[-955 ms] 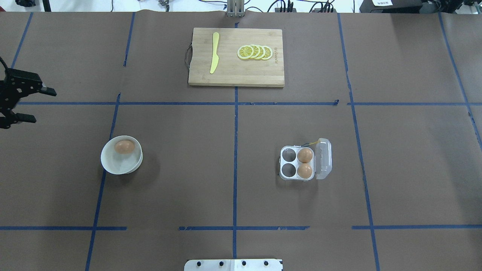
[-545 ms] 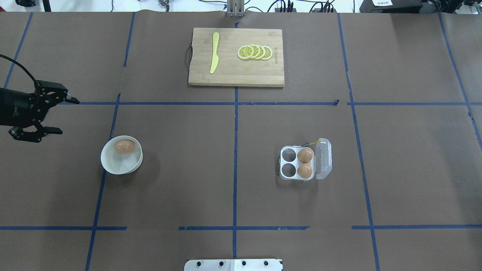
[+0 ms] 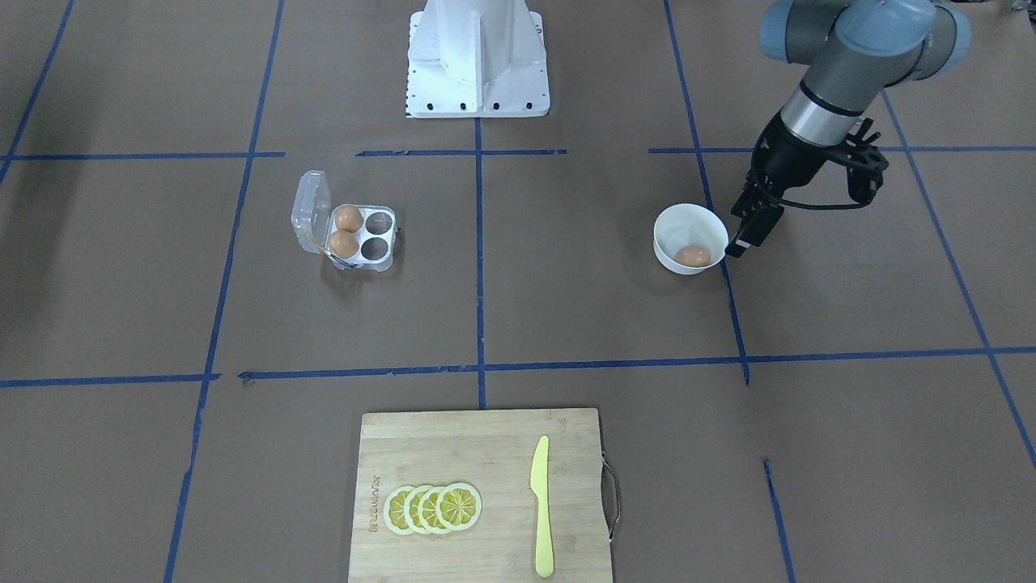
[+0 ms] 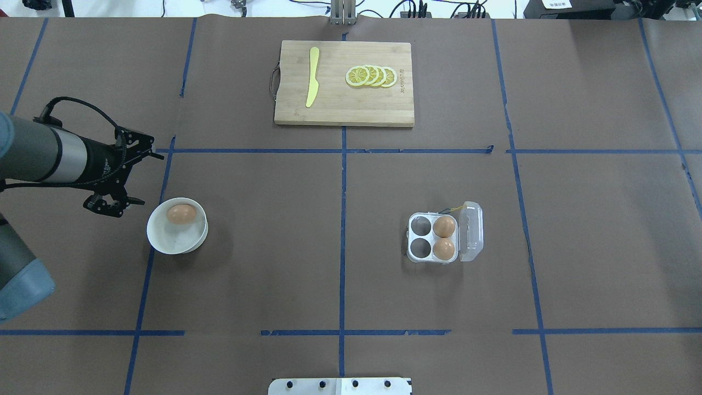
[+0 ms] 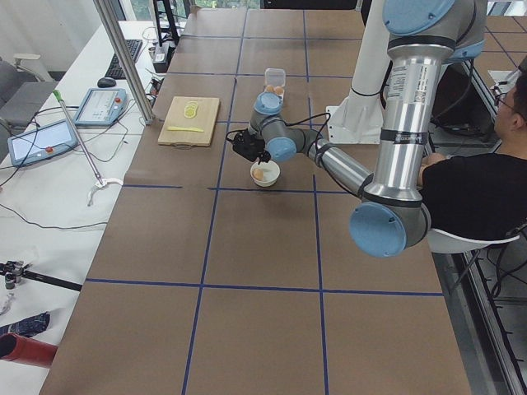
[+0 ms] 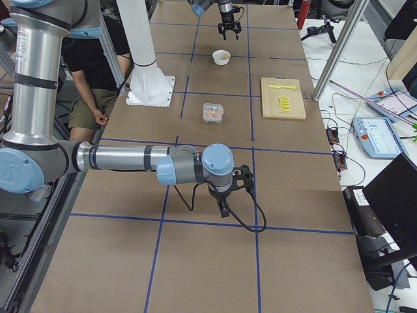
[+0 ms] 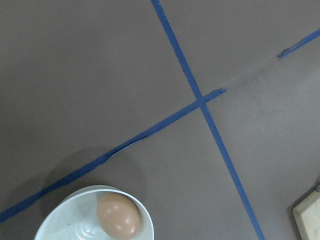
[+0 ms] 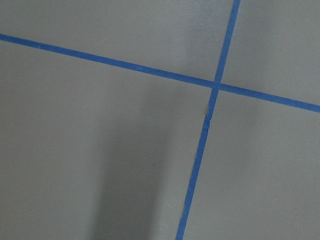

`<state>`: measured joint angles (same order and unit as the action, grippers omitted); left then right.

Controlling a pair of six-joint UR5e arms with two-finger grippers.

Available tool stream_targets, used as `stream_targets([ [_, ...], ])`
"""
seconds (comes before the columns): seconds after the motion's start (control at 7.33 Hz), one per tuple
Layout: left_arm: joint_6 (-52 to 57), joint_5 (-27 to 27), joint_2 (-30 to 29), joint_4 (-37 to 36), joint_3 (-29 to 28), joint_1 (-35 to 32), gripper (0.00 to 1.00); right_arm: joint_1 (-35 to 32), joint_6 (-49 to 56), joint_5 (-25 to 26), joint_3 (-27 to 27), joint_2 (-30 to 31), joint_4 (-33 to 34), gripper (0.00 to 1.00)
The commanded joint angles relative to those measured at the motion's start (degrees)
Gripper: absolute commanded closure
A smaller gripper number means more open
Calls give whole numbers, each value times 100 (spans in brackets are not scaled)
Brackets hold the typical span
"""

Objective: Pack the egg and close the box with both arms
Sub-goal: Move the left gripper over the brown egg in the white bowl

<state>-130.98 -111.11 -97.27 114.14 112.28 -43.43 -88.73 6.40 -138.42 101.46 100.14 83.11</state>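
The egg (image 4: 181, 214) lies in a round white bowl (image 4: 164, 242) at the table's left; it also shows in the front view (image 3: 692, 257) and the left wrist view (image 7: 118, 216). The box (image 4: 420, 260) stands right of centre, its clear lid (image 4: 471, 230) open to the right. It holds two brown eggs (image 4: 444, 226) in the cups by the lid; the other two cups are empty. My left gripper (image 4: 143, 180) is open, just left of and behind the bowl, apart from it. My right gripper (image 6: 225, 203) shows only in the right side view, far from the box; it is open.
A wooden cutting board (image 4: 340, 112) with lemon slices (image 4: 372, 76) and a yellow knife (image 4: 312, 77) lies at the far middle. The white pedestal (image 3: 477, 57) stands at the robot's side. A seated person (image 5: 469, 189) is beside the table.
My left arm has come in from the left edge toward the bowl, gripper still open. The egg, bowl and box have not moved.
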Motion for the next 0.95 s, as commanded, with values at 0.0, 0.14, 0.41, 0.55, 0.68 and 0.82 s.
stream_targets([
  [0.0, -698, 360, -116, -287, -31, 403, 6, 4, -16, -1, -29, -3, 3, 0],
  [0.14, -901, 579, -108, -287, -109, 527, 9, 4, -7, -1, -30, -3, 3, 0],
  [0.41, -1008, 599, -151, -287, -294, 580, 10, 4, -7, -1, -12, -3, -14, 0],
  [0.55, -1026, 599, -186, -287, -408, 581, 11, 4, 1, -1, -12, -3, -14, 0],
  [0.68, -1035, 590, -187, -287, -444, 581, 11, 4, 2, -1, 5, -3, -14, 0],
  [0.82, -1035, 590, -195, -278, -505, 590, 12, 4, 2, -1, 5, -12, -23, 0],
])
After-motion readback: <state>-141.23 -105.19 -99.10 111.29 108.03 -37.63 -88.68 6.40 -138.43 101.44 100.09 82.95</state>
